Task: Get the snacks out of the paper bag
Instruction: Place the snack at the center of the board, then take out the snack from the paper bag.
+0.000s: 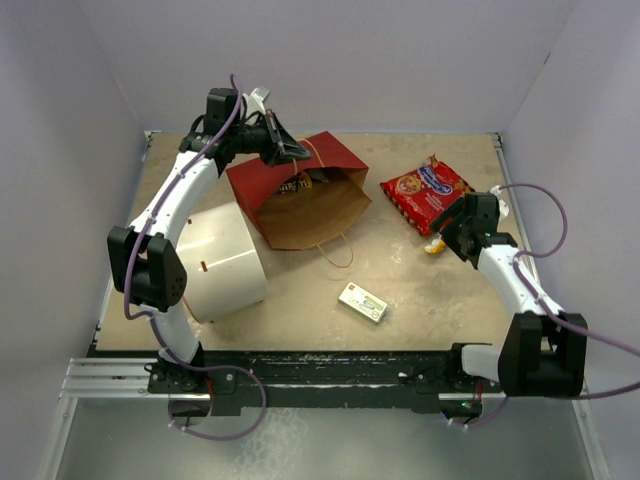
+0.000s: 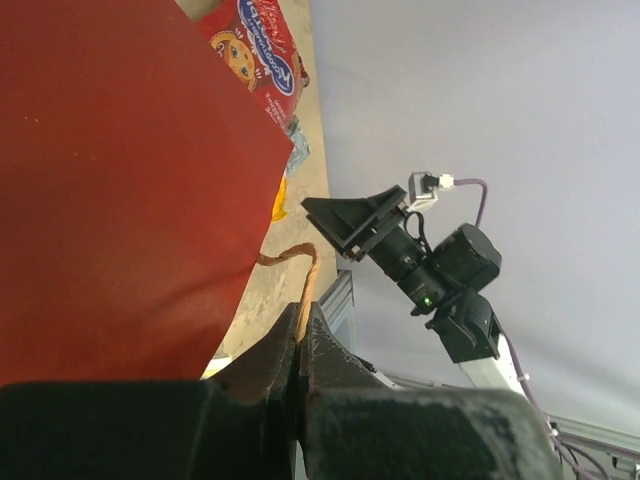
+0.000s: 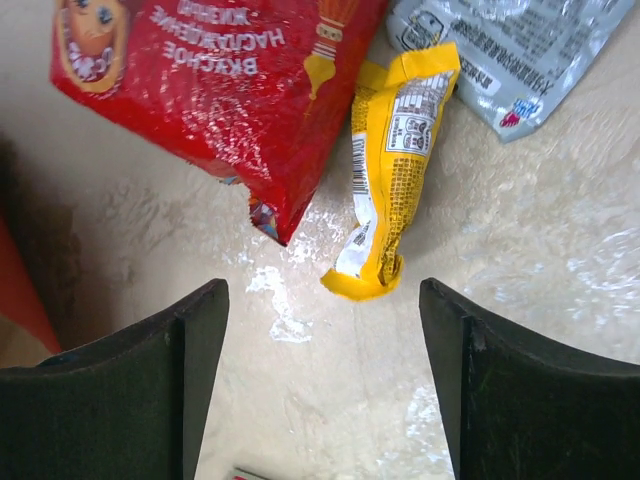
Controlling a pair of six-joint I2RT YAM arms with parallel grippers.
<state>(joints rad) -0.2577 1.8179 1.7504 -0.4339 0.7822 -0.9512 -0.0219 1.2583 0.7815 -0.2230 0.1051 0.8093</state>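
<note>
The paper bag (image 1: 318, 212) lies in the far middle of the table with its lower wall flat and the kraft inside showing. The left gripper (image 2: 302, 310) is pinched tight on a twisted handle (image 2: 303, 272), holding the red upper wall up and back. The mouth gapes upward and towards the near right. As far as I can judge, the bag's long axis runs from far left to near right.

Three snacks are already out on the right. The red cookie bag (image 1: 425, 190) lies diagonally, and just beside it are a yellow candy pack (image 3: 392, 175) and a pale blue wrapper (image 3: 510, 45). The yellow pack's long axis points away from the right gripper (image 3: 320, 290), which hovers above it, spread wide and holding nothing.

Dark packets (image 1: 298, 183) show deep in the bag's fold, so the emptying looks partly done. The next move probably calls for the right arm to close its gripper over the yellow pack, while the left keeps the wall lifted
</note>
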